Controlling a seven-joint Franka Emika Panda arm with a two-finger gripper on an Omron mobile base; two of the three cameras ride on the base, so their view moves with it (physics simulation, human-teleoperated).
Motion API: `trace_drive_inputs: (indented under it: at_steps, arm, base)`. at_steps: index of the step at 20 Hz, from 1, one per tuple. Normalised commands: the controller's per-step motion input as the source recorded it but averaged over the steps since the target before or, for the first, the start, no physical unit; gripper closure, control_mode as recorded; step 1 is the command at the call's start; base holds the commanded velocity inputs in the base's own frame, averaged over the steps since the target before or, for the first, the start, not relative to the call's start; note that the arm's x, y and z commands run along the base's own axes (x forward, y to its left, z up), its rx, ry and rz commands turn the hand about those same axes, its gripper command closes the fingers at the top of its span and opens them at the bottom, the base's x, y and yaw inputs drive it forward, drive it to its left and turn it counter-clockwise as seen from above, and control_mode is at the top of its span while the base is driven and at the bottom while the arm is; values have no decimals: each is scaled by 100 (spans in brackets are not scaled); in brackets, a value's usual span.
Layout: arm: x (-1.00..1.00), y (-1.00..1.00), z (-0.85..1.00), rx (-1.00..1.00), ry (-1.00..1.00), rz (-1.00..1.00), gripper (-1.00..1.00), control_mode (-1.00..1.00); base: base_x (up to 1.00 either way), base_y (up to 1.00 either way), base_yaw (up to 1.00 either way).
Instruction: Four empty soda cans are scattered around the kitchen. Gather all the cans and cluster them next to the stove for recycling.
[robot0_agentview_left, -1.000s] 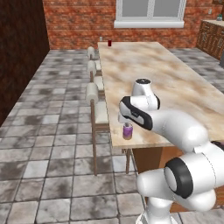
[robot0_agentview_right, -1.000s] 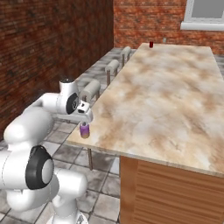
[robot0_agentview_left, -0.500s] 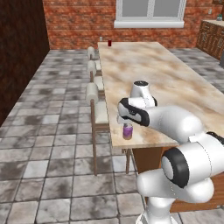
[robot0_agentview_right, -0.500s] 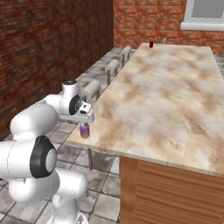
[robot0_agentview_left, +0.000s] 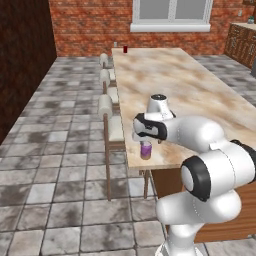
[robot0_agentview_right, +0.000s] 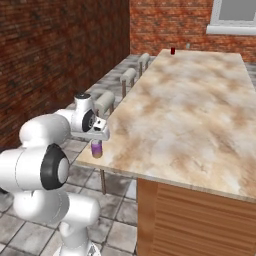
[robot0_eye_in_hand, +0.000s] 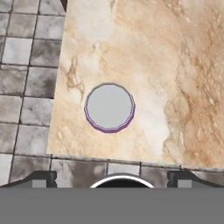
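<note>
A purple soda can (robot0_agentview_left: 145, 150) with a silver top stands upright on the near left corner of the marbled island counter (robot0_agentview_left: 175, 85). My gripper (robot0_agentview_left: 145, 138) hangs directly above it, open, with nothing between the fingers. In the right base view the gripper (robot0_agentview_right: 100, 136) sits just over the can (robot0_agentview_right: 96, 148). The hand view looks straight down on the can's top (robot0_eye_in_hand: 109, 107), ahead of the gripper (robot0_eye_in_hand: 111, 177). A red soda can (robot0_agentview_left: 125, 49) stands at the counter's far end, also seen in the right base view (robot0_agentview_right: 172, 50). The stove is out of view.
A row of stools (robot0_agentview_left: 106, 106) lines the island's left side, seen too in the right base view (robot0_agentview_right: 127, 77). Beyond them is grey tile floor (robot0_agentview_left: 55, 150) and a brick wall (robot0_agentview_right: 60, 55). The can stands close to the counter's edges (robot0_eye_in_hand: 59, 105).
The arm has folded in slightly and its elbow has risen. The hand stays over the purple can with jaws open. The can has not moved.
</note>
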Motion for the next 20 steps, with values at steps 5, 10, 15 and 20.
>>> trace_drive_inputs:
  at_steps: [5,10,15,20]
  arm:
    - [19,2,-15,0,0,0,-100,-100]
    - [18,1,-14,0,0,0,-100,-100]
    - [17,0,-13,0,0,0,-100,-100]
    - [15,0,-13,0,0,0,-100,-100]
  base:
    - [0,0,0]
    - [0,0,0]
    - [0,0,0]
    - [0,0,0]
